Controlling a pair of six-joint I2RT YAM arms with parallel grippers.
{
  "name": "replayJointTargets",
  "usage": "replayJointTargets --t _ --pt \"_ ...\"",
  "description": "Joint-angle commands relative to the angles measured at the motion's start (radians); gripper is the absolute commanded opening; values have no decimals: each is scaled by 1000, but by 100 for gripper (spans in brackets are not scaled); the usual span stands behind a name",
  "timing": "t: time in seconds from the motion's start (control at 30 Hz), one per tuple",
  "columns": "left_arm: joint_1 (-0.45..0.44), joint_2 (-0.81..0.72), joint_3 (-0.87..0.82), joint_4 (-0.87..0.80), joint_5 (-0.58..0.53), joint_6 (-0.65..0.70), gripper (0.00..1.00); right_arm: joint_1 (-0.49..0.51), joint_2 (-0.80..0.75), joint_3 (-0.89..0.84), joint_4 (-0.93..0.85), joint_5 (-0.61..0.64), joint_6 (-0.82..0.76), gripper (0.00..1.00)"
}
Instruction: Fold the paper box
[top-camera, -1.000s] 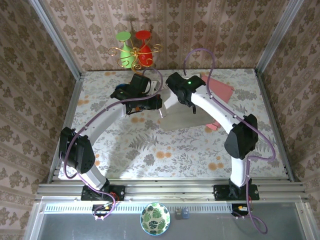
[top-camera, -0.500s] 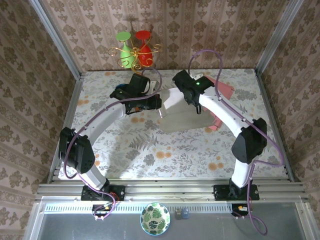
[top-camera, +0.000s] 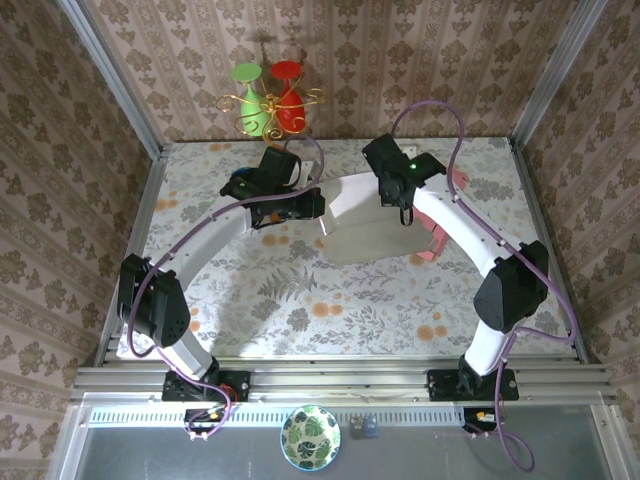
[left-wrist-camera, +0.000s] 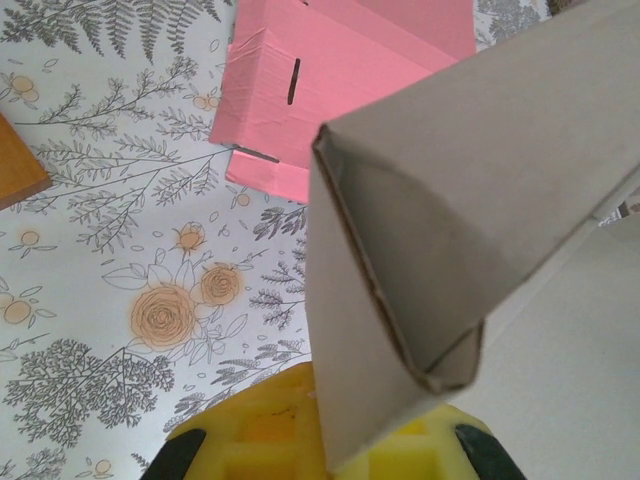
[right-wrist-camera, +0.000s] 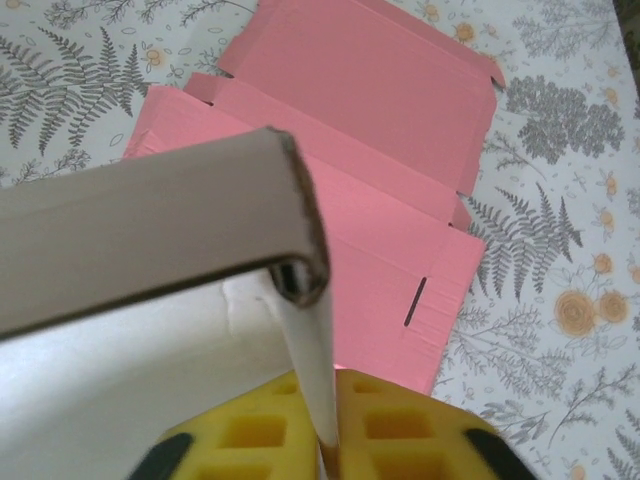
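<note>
Grey cardboard box (top-camera: 365, 228) was held above the table (top-camera: 300, 300), near its far edge. Left gripper (left-wrist-camera: 330, 450) was clamped on one folded corner, right gripper (right-wrist-camera: 325, 445) on a flap edge. A pink flat carton (right-wrist-camera: 380, 130) lay beneath, toward the far right corner.

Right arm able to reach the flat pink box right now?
Probably not. The right gripper is shut on a flap of the grey box, held above the pink box lying flat on the table. It would have to let go first.
</note>
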Motion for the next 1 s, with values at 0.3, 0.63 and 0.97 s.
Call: replayJointTargets --t 0.3,0.63,0.97 --pt "0 -6 21 -1 16 -15 0 55 163 161 -321 349 139 0" --pt "3 -5 -15 0 -1 -17 0 56 -34 -9 -45 128 47 0" --pt "-9 -14 -208 136 -116 -30 2 132 -74 -202 17 176 200 0"
